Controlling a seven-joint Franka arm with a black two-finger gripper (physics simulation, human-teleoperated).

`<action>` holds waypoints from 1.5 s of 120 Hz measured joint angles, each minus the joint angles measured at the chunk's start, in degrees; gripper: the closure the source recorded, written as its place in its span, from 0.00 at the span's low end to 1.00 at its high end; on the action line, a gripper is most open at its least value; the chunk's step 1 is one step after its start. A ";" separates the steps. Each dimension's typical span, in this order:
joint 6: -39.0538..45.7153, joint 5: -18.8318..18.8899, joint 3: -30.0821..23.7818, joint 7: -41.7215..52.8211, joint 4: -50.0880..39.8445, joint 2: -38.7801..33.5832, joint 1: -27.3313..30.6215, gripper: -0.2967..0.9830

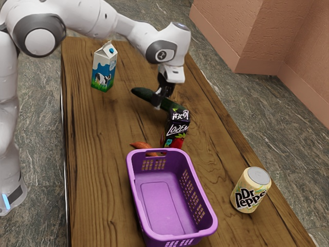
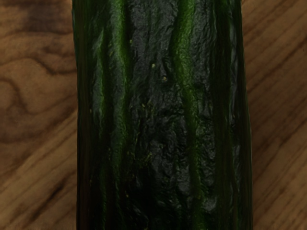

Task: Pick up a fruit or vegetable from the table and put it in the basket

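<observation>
The black gripper (image 1: 161,101) points down at the middle of the dark green cucumber (image 1: 142,93), its tip right at the skin; I cannot tell whether it is closed on it. From the wrist, the cucumber lies directly under the hand, ridged with lighter green streaks, wood grain on both sides of it. It is outside the basket (image 1: 180,238), and I cannot tell whether it touches the table (image 1: 103,154). One end points toward the milk carton (image 1: 104,69), which stands upright, apart from it, on the exterior view's left. Near the other end stands a black juice carton (image 1: 177,129) with red fruit printed low on its side. Next to that carton, an orange vegetable (image 1: 138,146) lies partly hidden behind the end of the purple basket, which sits upright with slotted walls. Toward the exterior view's right, apart from the basket, a pale yellow Dr Pepper can (image 1: 250,190) stands upright. Beyond the table are grey stone flooring (image 1: 236,95) and a salmon-coloured wall (image 1: 252,31).
</observation>
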 joint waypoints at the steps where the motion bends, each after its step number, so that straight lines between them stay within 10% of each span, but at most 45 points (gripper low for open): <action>1: -0.02 0.00 0.01 -0.02 0.03 -0.15 -0.06 0.61; 85: -13.47 1.20 1.02 -4.10 21.95 -4.05 -8.67 0.63; 152: -16.90 1.89 0.83 -14.49 21.52 -1.09 -29.94 0.62; 180: -16.96 1.60 -3.79 -17.25 20.80 3.26 -47.55 0.63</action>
